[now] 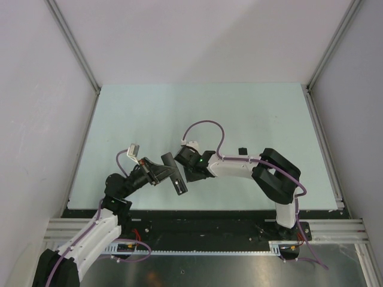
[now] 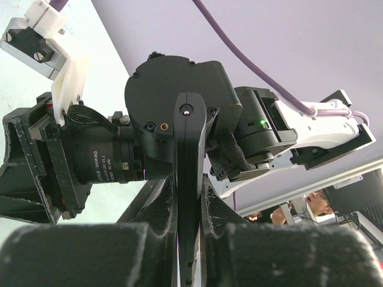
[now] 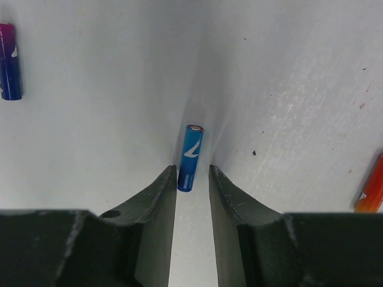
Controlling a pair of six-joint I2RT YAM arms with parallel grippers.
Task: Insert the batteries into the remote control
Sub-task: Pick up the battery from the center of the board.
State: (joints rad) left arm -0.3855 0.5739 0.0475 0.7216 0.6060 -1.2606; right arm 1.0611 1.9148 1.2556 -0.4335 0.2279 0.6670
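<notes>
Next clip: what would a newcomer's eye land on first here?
The slim black remote control, clamped in the left jaws, fills the middle of the left wrist view. In the right wrist view a lighter blue battery lies on the table, its near end between the open right jaws; a dark blue battery sits top left, an orange-red one at the right edge.

Bright, even light; soft, faint shadows.

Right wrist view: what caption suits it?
Right gripper, jaws open, straddles the light blue battery on the table; dark blue battery and orange-red battery lie apart at the edges.
</notes>
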